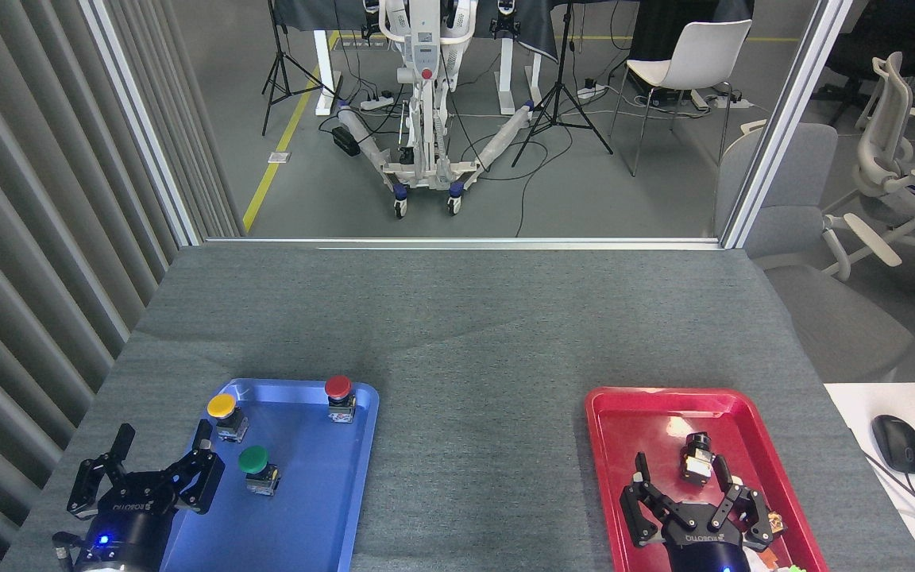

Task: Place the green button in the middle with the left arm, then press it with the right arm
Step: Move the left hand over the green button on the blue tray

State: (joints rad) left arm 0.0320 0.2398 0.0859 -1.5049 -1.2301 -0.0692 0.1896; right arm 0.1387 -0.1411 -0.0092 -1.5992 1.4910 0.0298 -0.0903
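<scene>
Left black ROBOTIQ gripper (162,449) hangs spread wide, empty, just left of the round dark-green capped button (255,464) on the blue plastic tray (322,508); right black gripper (681,470), well right of that button, splayed, seemingly touching nothing.

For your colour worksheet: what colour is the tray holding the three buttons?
Blue: the tray shows best in the head view.
</scene>
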